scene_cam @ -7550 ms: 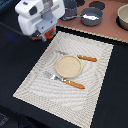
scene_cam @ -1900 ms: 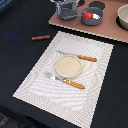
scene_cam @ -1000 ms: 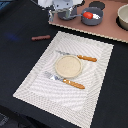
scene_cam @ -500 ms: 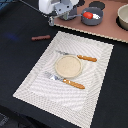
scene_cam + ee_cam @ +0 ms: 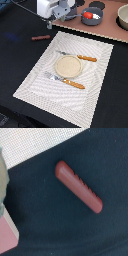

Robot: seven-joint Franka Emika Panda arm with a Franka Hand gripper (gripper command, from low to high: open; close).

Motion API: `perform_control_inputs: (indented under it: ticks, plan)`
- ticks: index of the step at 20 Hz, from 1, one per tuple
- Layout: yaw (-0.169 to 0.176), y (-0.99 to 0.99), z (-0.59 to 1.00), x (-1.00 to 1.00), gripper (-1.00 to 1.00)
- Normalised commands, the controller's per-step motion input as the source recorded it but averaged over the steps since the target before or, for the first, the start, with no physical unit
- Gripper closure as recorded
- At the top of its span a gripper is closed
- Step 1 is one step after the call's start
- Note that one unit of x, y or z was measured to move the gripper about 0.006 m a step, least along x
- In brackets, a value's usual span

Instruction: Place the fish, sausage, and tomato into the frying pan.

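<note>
The sausage (image 5: 41, 37), a reddish-brown rod, lies on the dark table off the mat's far corner at the exterior view's left. It is near the middle of the wrist view (image 5: 79, 186). My gripper (image 5: 50, 23) hangs above and just behind it, apart from it; its fingers are too blurred to read. The frying pan (image 5: 93, 21) stands at the back on the pinkish board. The red tomato (image 5: 87, 15) and a white piece, the fish (image 5: 96, 16), lie in it.
A striped placemat (image 5: 95, 50) carries a tan plate (image 5: 67, 66), an orange-handled knife (image 5: 86, 58) and an orange-handled fork (image 5: 72, 83). A beige bowl (image 5: 123, 17) and a black disc (image 5: 96, 5) stand at the back.
The arm has moved from beside the pan toward the exterior view's left, ending above the sausage. The sausage, pan and plate have not moved.
</note>
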Motion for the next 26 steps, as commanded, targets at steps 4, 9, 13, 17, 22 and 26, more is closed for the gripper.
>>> perform_control_inputs:
  ticks: [4, 9, 13, 17, 22, 26]
  plan:
    - [0.000, -0.31, -0.10, -0.85, -1.00]
    - [0.046, -0.02, -0.15, -0.89, -1.00]
    - [0.083, 0.00, -0.28, -0.85, -1.00]
    - [0.105, 0.00, -0.41, -0.78, -1.00]
    - [0.100, -0.02, -0.43, -0.71, -1.00]
    - [0.155, -0.20, -0.11, -0.32, -1.00]
